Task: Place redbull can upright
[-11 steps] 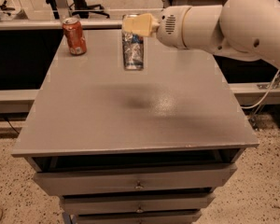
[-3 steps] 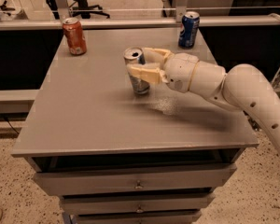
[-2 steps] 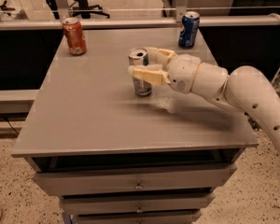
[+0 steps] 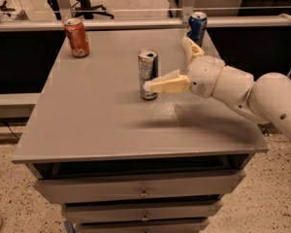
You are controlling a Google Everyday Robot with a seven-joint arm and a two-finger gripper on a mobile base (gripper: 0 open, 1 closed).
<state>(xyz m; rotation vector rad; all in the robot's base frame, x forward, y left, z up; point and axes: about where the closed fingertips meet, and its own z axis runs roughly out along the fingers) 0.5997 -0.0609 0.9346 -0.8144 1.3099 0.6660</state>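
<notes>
The redbull can (image 4: 148,74), slim, blue and silver with a silver top, stands upright near the middle of the grey table (image 4: 87,125). My gripper (image 4: 166,63) is just to its right, open. One cream finger (image 4: 166,85) reaches left and its tip lies at the can's lower right side. The other finger (image 4: 191,48) points away toward the back of the table, apart from the can. The white arm comes in from the right.
An orange soda can (image 4: 77,37) stands at the table's back left. A wider dark blue can (image 4: 197,27) stands at the back right, just behind my gripper. Drawers (image 4: 143,193) sit below the table front. A rail runs behind the table.
The fingers, which held the can about a second ago, have spread apart and let it go. The can stays standing upright on the table.
</notes>
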